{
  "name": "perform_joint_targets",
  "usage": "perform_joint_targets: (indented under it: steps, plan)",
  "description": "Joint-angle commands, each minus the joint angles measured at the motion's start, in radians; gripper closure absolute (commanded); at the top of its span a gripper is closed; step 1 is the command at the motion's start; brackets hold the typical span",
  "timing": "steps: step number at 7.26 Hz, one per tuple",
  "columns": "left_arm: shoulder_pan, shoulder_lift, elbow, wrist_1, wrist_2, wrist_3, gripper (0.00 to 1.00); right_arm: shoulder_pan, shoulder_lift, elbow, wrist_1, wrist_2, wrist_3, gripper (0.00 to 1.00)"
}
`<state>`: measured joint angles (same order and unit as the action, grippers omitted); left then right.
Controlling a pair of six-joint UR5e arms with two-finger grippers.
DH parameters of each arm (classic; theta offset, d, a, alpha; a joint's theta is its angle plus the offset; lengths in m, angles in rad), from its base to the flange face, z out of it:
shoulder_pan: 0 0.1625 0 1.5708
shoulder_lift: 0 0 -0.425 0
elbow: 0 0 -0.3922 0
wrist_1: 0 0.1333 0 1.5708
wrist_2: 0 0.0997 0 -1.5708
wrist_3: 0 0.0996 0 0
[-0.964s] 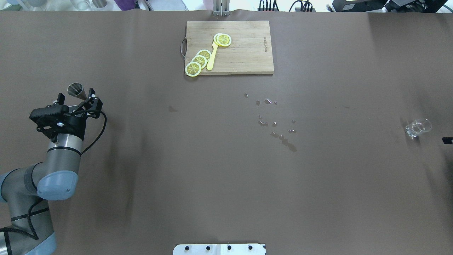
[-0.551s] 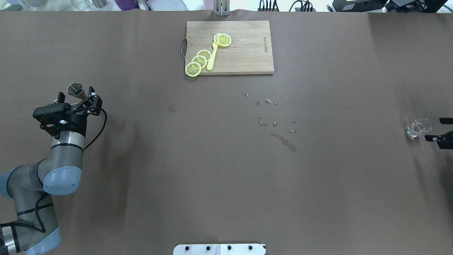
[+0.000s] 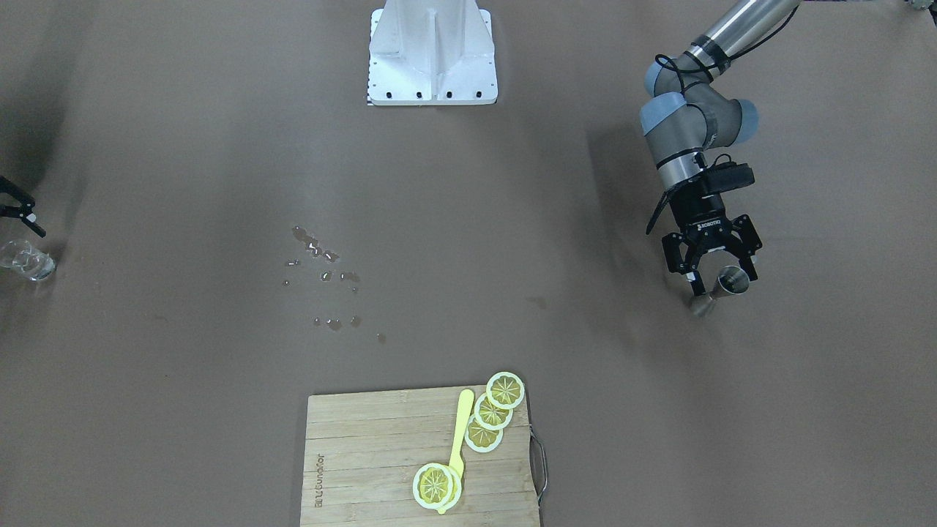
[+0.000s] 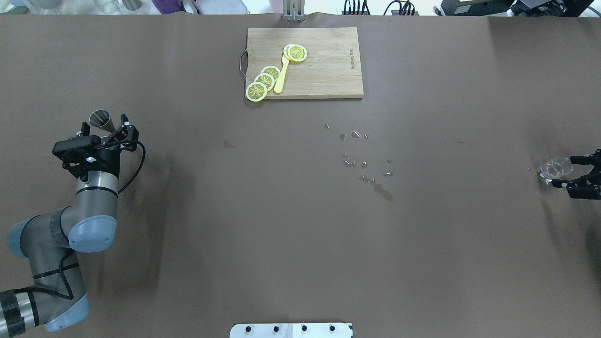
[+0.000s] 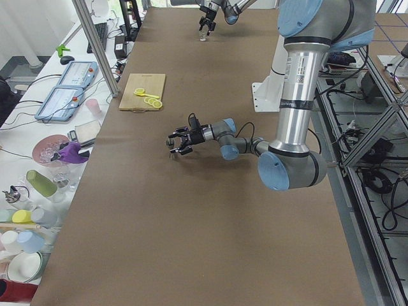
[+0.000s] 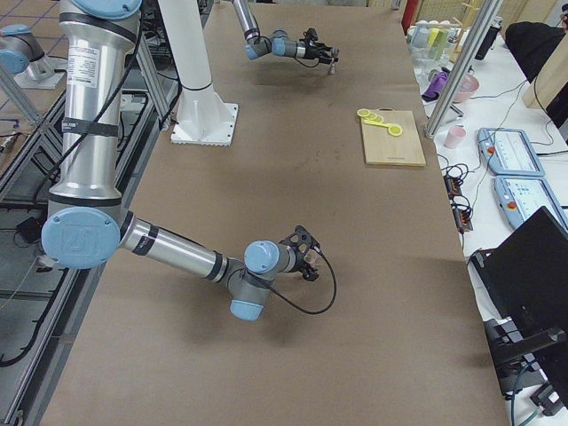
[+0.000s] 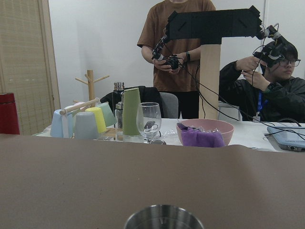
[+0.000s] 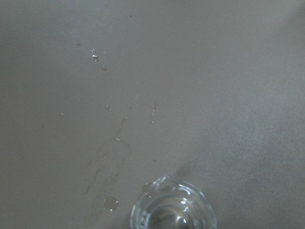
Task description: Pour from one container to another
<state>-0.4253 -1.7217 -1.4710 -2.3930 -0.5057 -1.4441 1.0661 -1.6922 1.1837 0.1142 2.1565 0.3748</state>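
Two containers stand upright, mouths up: steel cup (image 4: 100,118) between left gripper (image 4: 105,124) parted jaws, glass beaker (image 4: 551,168) at right gripper (image 4: 563,172) parted jaws; cutting board (image 4: 328,70) lettering unreadable

The table (image 4: 235,258) lies open save the far-edge cutting board (image 4: 324,70) and droplets (image 4: 348,163).

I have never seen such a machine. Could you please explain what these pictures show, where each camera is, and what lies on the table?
The machine is a robot with two arms at a brown table, and each arm ends in a two-finger gripper. Two cameras look down from above, two look from the table's ends, and one sits on each wrist. The left gripper is open around a small metal cup. The right gripper is open at a clear glass. It seems nothing is held yet. A cutting board with lemon slices lies far from the robot, and drops lie mid-table.
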Motion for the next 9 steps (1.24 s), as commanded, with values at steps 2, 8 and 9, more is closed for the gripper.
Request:
perform_joint_targets:
  steps: [2, 8, 9]
  plan:
    - [-0.003, -0.033, 0.057, 0.000, 0.000, -0.039, 0.03, -0.037, 0.003, -0.036, 0.063, -0.059, 0.035, 0.00]
    - [0.006, -0.036, 0.086, 0.008, -0.004, -0.101, 0.03, -0.066, 0.068, -0.147, 0.157, -0.098, 0.085, 0.00]
    - [0.006, -0.036, 0.089, 0.008, -0.004, -0.101, 0.03, -0.067, 0.068, -0.147, 0.157, -0.099, 0.085, 0.00]
